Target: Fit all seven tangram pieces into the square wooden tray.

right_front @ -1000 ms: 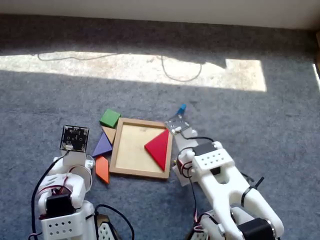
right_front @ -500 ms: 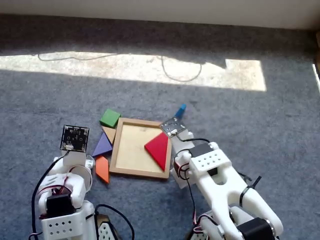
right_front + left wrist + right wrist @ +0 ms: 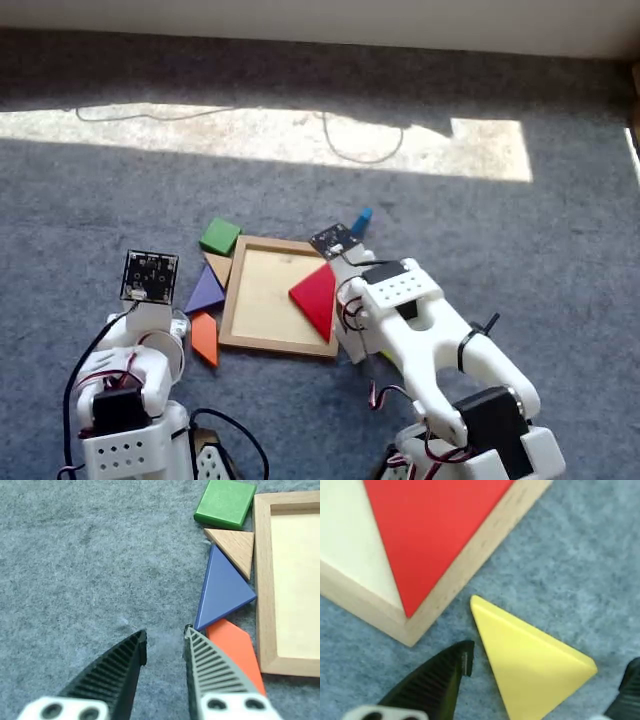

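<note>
High view: the square wooden tray (image 3: 228,300) is seen on grey carpet (image 3: 500,250) with a red triangle (image 3: 318,297) laid inside, against its right side. A green square (image 3: 219,237), tan triangle (image 3: 219,267), blue triangle (image 3: 205,292) and orange piece (image 3: 204,338) are lined up just outside its left rim, and a light-blue piece (image 3: 361,219) is near its far right corner.

Left wrist view: the left gripper (image 3: 165,634) is held narrowly parted and empty, just beside the orange piece.

Right wrist view: the right gripper (image 3: 547,667) is spread wide around a yellow triangle (image 3: 530,665) lying on the carpet, just outside a tray corner.

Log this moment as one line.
tray: red triangle in | right gripper: open, straddling yellow triangle | left gripper: open beside orange piece
</note>
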### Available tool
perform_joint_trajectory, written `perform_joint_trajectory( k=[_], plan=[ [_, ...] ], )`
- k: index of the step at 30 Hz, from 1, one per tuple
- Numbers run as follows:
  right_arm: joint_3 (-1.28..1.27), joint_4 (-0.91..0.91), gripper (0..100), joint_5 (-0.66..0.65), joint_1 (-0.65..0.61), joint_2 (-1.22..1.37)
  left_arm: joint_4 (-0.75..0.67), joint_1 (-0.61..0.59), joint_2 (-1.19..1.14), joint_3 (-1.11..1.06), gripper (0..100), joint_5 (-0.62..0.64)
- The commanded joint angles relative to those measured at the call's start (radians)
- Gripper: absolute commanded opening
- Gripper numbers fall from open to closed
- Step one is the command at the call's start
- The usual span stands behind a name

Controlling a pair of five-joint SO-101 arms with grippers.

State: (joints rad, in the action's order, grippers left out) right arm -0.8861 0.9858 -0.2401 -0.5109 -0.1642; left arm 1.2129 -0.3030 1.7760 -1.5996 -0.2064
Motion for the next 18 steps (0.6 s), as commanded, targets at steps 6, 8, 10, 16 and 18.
perform_joint_trajectory(
  k=[6,8,10,16,18],
  plan=[
    [0.042,-0.005,40.8,0.005,-0.002,0.021,-0.002,-0.008,0.013,0.030,14,-0.006],
    [0.042,-0.007,36.1,0.003,-0.002,0.021,-0.002,-0.008,0.013,0.030,14,-0.006],
    [0.042,-0.007,32.8,-0.032,-0.002,0.021,-0.002,-0.008,0.013,0.030,14,-0.006],
    [0.039,-0.005,32.0,-0.049,0.010,0.021,-0.002,-0.008,0.013,0.028,14,-0.006],
    [0.039,-0.005,31.8,-0.052,0.027,0.021,-0.002,-0.008,0.013,0.028,14,-0.006]
  ],
)
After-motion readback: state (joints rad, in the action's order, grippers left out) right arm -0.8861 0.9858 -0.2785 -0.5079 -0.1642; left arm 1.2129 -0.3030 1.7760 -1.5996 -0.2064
